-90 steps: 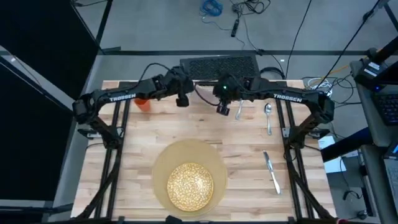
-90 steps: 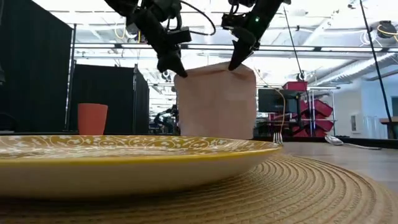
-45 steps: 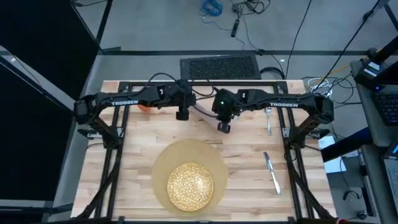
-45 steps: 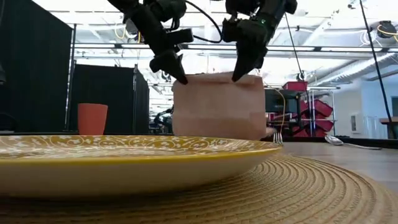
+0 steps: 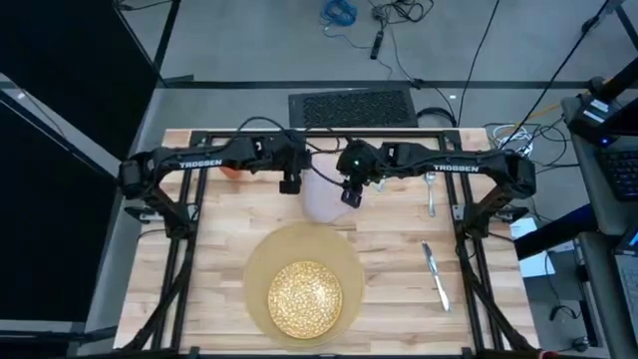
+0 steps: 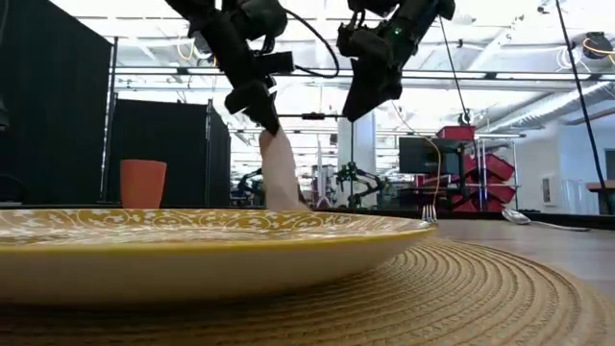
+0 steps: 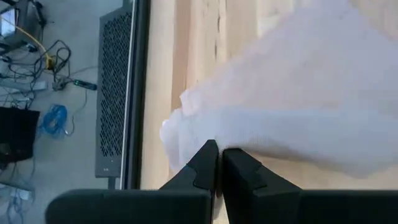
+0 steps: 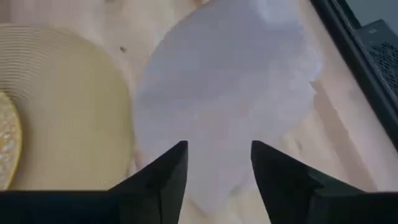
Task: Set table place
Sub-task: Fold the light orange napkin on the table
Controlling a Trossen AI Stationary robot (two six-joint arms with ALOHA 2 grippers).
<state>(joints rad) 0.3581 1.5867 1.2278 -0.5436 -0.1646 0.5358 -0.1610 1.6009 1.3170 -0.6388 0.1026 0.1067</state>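
- Overhead, the left pincer [image 5: 290, 184] and the right pincer [image 5: 350, 195] hang side by side over the far half of the wooden surface [image 5: 219, 239]. The napkin [image 5: 321, 199] lies between them, beyond the round mat [image 5: 261, 261] that carries the speckled plate [image 5: 305, 299]. A knife [image 5: 435, 275] lies to the right of the mat, a spoon [image 5: 431, 189] sits farther back, and an orange cup [image 5: 230, 169] peeks out under the left arm.
- Level with the surface, the left pincer [image 6: 267, 117] pinches the napkin [image 6: 279, 173] by its top, and the cloth hangs as a narrow strip. The right pincer [image 6: 357, 108] is above and beside it, holding nothing. The cup [image 6: 142, 184] stands at left and a fork [image 6: 429, 211] at right.
- From the left wrist, the fingers [image 7: 202, 169] are pressed together on the napkin's [image 7: 298, 106] edge.
- From the right wrist, the fingers [image 8: 165, 177] are spread apart above the napkin [image 8: 217, 93], beside the mat [image 8: 62, 106].
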